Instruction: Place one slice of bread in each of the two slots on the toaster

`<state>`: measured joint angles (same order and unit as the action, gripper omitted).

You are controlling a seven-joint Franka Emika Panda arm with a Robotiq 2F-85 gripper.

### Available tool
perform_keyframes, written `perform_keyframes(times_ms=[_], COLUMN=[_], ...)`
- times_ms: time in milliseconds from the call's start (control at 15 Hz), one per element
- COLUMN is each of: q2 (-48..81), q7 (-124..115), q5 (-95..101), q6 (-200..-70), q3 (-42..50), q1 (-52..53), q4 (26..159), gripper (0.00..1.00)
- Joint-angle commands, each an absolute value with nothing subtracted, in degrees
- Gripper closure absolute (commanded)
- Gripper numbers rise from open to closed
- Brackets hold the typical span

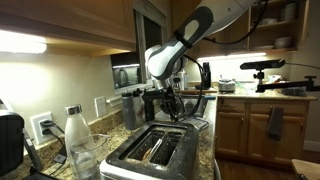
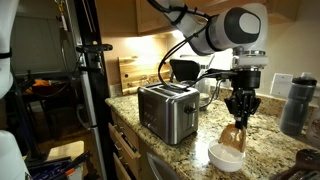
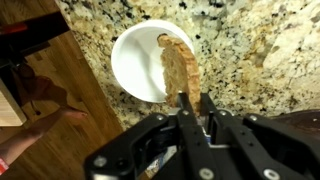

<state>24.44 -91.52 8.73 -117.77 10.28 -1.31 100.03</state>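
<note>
Hanging beneath the claw [image 3: 195, 100], a bread slice [image 3: 178, 65] is pinched by one edge, presumably for upright entry into the toaster [image 2: 168, 112].

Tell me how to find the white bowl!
Find the shiny toaster on the speckled counter, then look along the counter to where the gripper hangs down holding a bread slice. The bowl sits right under that slice. It is the only round, white thing there; the toaster is silver and the bottle beyond is dark.
</note>
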Motion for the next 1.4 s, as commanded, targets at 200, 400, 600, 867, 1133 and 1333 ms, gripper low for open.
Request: perform_keyframes(times_ms=[200,400,600,867,1133,1333], q2=[16.6,12.9,8.6,3.1,-1.7,-5.1], q7=[-96.2,-97.8,-98.9,-100.5,-101.2,-101.3], q5=[12.4,14.3,16.2,18.4,18.4,18.2], q6=[-116.9,-117.0,-117.0,-116.2,-114.6,-113.7], q3=[11.0,10.9,10.2,8.5,5.8,3.7], q1=[0.5,0.5,0.4,0.4,0.1,0.0], q4=[106.3,109.0,111.8,115.1,118.2,120.2], gripper=[0.95,0.95,0.95,0.95,0.95,0.95])
